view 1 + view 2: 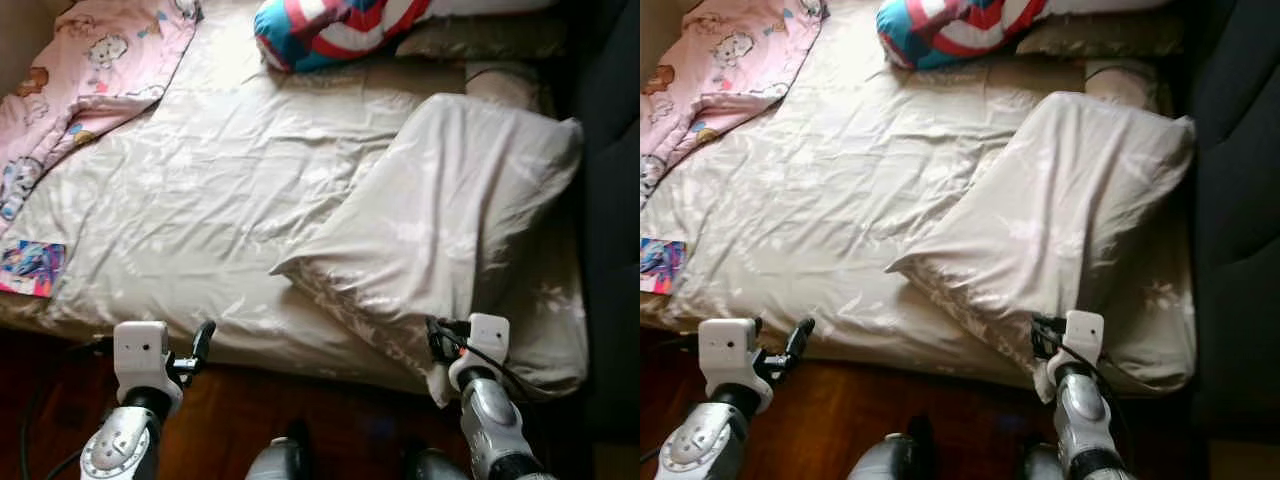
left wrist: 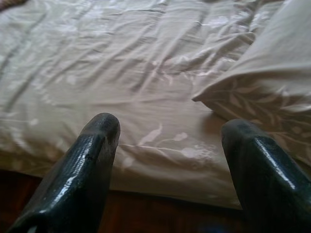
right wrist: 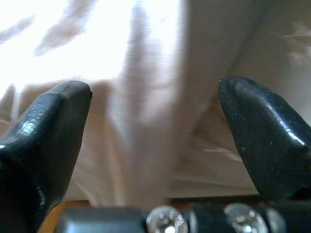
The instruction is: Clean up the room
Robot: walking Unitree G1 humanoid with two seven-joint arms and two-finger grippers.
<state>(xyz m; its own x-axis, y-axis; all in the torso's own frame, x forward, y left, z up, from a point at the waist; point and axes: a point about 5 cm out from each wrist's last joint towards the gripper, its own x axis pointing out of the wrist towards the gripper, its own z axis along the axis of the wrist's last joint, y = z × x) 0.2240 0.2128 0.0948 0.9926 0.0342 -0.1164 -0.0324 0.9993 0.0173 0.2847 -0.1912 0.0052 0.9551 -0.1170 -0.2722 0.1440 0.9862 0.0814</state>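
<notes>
Bed (image 1: 220, 200) far from tidy — a beige pillow (image 1: 440, 230) lies on its right half. Right gripper (image 3: 155, 126) gapes wide at its edge; left gripper (image 2: 167, 145) wide too, empty — straightening barely begun.

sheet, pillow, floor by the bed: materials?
Sheet: thin beige woven cloth with a slight sheen, likely cotton or a blend; fine creases and a pale leaf print.
Pillow: same-looking beige fabric but padded, judging by its plump shape.
Floor: dark reddish-brown, looks like polished wood; too dim for grain.
</notes>
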